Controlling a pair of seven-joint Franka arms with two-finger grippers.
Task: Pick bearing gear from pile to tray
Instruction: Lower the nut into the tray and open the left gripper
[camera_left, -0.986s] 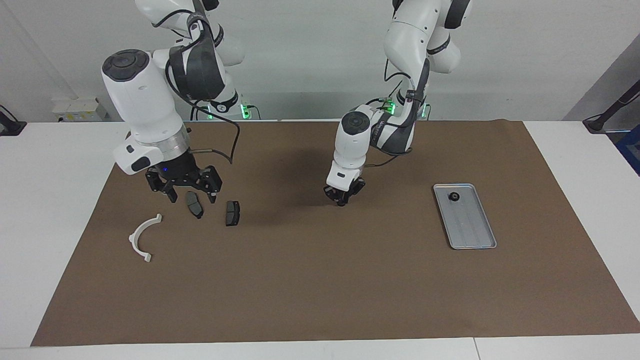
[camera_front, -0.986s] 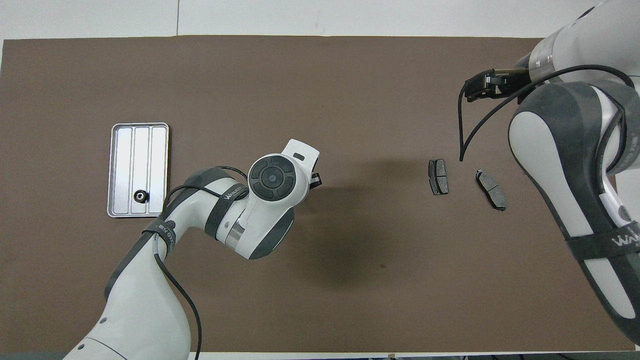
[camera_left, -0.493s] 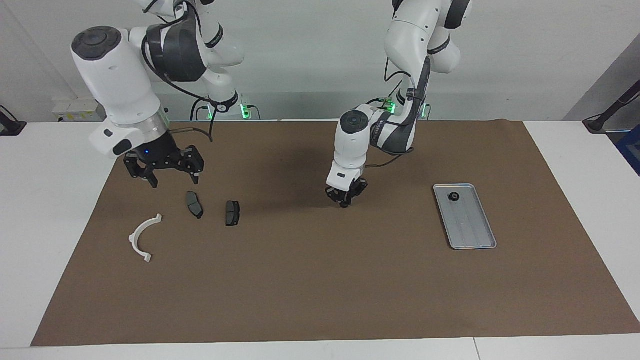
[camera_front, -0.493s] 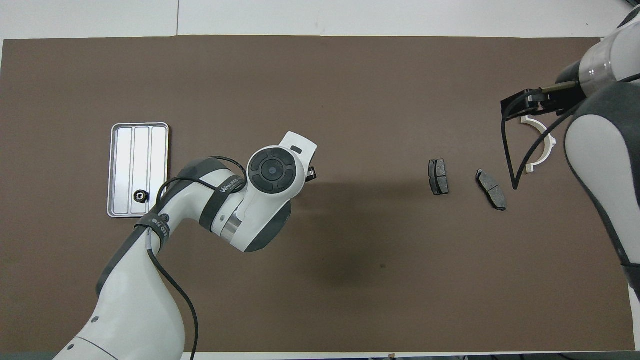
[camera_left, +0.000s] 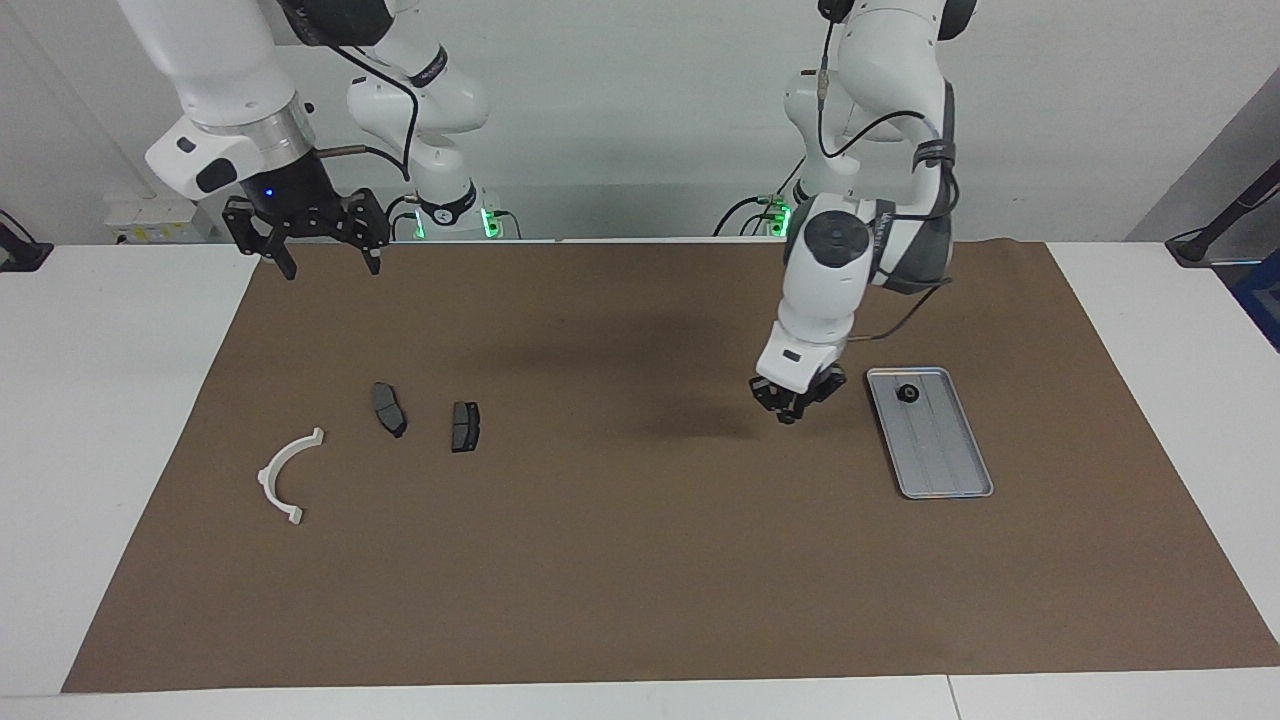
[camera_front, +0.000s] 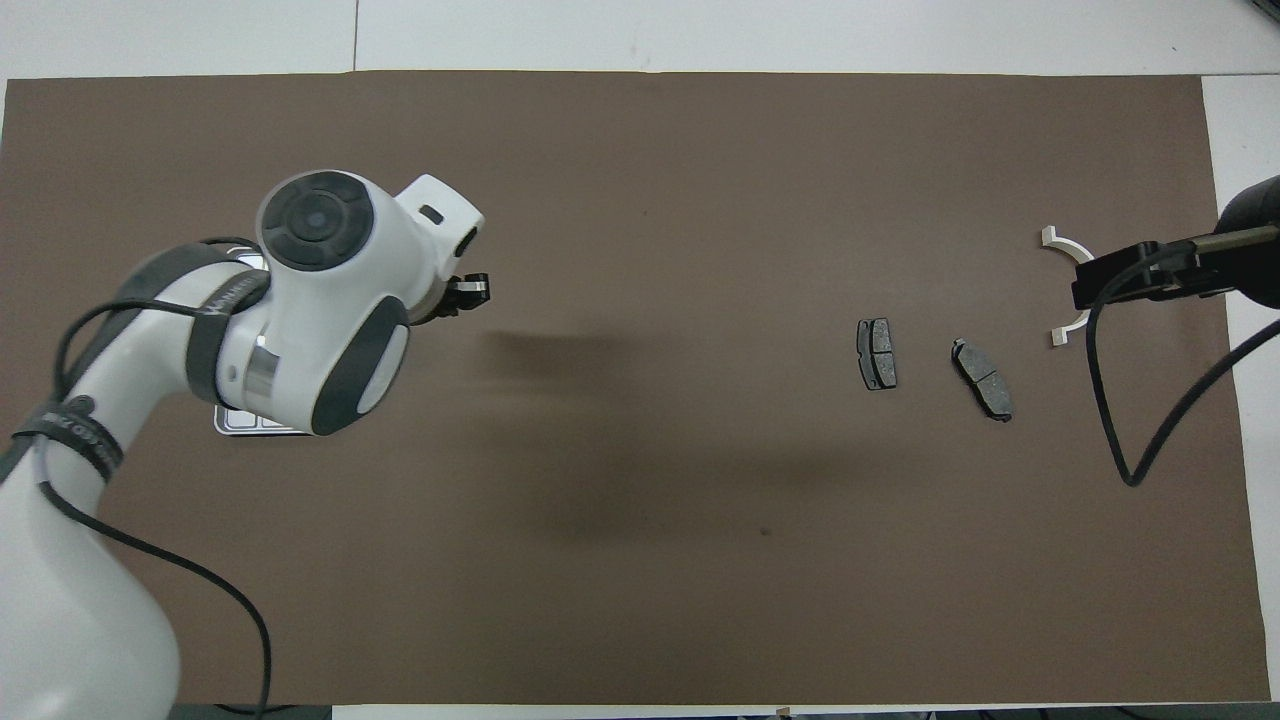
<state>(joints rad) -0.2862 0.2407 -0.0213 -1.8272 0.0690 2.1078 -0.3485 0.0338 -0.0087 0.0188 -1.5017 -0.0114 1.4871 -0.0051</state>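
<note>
I am judging the small black round bearing gear (camera_left: 908, 392) to be light, rigid and probably smooth-sided, so it is likely to roll or skid if nudged; I would take hold across its outer rim, tool coming straight down. It is showing as a dark, squat, ring-like piece, too small for teeth or bore to be made out. It is lying in the flat rectangular silver-grey metal tray (camera_left: 945, 470), at the tray's end nearer to the robots.

My left tool (camera_left: 793, 400) is hanging over the brown mat (camera_left: 640, 560), just beside the tray on the side toward the right arm's end of the desk. Whether its fingers are apart, or gripping another small part, I cannot tell.

At the right arm's end of the desk, two dark grey brake pads (camera_left: 388, 408) (camera_left: 464, 425) are lying flat and apart, with a white semicircular plastic arc (camera_left: 285, 475) near them, farther from the robots. I am seeing no loose bearing gear among them.

My right tool (camera_left: 320, 235) is waiting high over the mat's edge at the right arm's end, fingers spread wide and holding nothing.
</note>
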